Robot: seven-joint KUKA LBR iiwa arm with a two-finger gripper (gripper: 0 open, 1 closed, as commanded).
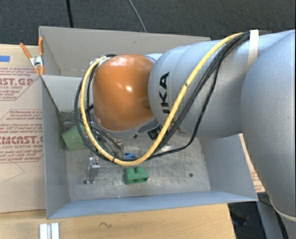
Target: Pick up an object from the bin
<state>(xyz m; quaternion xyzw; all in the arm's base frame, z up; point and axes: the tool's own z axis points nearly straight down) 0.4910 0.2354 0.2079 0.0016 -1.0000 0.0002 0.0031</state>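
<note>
Floor (188, 9): dark grey, beyond the far wall of the grey metal bin (73, 49).
Pole (67, 4): thin, black, beyond the bin's far left corner.
Cable (133, 8): thin, grey, curving across the floor toward the bin's far wall.

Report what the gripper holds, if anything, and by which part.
Cannot be told. The gripper hangs low in the bin, between a light green block and a dark green block, touching neither.

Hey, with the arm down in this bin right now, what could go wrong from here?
The light green block sits against the bin's left wall, so a grab there could scrape the wall. The dark green block and small blue piece lie close to the yellow cable loop, which might snag or nudge them. The orange wrist cover hides the floor beneath, so a grasp may miss.
</note>
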